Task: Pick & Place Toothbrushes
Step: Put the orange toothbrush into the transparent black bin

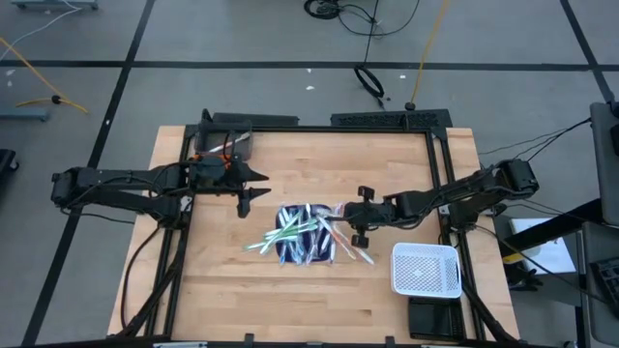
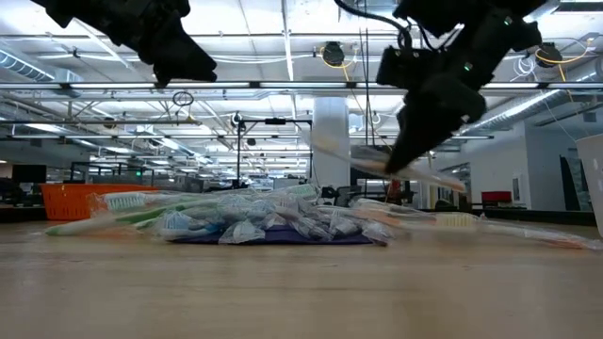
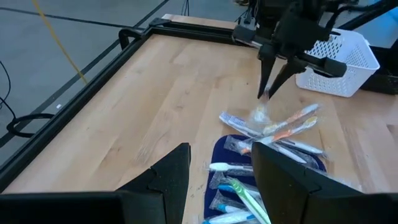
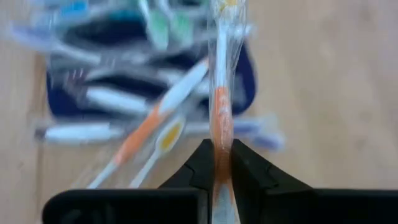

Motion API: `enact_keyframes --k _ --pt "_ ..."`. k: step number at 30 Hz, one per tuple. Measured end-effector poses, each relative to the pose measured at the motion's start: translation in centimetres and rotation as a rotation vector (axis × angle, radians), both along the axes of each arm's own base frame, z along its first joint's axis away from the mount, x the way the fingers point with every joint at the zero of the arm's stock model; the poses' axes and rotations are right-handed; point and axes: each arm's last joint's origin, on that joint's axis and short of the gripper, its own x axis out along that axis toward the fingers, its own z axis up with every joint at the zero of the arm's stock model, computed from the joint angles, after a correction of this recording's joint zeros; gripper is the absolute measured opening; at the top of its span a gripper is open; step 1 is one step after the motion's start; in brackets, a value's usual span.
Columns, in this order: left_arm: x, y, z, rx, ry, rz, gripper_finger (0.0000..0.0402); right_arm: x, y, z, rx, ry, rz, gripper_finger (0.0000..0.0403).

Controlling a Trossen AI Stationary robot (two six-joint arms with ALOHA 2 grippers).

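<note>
Many wrapped toothbrushes (image 1: pixel 302 235), green, white, blue and orange, lie piled on a dark blue mat (image 4: pixel 245 87) at the table's middle. My right gripper (image 1: pixel 340 217) is just right of the pile and shut on one toothbrush with an orange and white handle in a clear wrapper (image 4: pixel 221 74). In the low view this toothbrush (image 2: pixel 429 174) shows above the pile. My left gripper (image 1: pixel 253 184) is open and empty, raised above the table to the far left of the pile. It also shows in the left wrist view (image 3: pixel 221 180). My right gripper pinches the toothbrush's orange handle part (image 4: pixel 222 134) between its two fingers, through the clear wrapper. The fingers (image 2: pixel 407 155) come slanting down from the table's right. The toothbrush is lifted clear of the pile, close to level, and sticks out on both sides of the fingers.
A white mesh basket (image 1: pixel 426 269) stands on the table's near right part. Several toothbrushes spill off the mat toward the left (image 1: pixel 266 242) and the right (image 1: pixel 353 249). A black frame (image 1: pixel 319 126) edges the table. Bare wood lies near and far of the pile.
</note>
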Motion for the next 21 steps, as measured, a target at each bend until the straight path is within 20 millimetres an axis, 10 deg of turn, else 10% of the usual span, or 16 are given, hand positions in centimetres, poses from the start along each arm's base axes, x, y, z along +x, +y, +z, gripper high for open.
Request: enact_keyframes --k 21 --pt "4.7 -0.9 0.3 0.073 -0.260 -0.072 0.0173 4.1 -1.5 7.0 -0.143 -0.668 -0.007 0.0022"
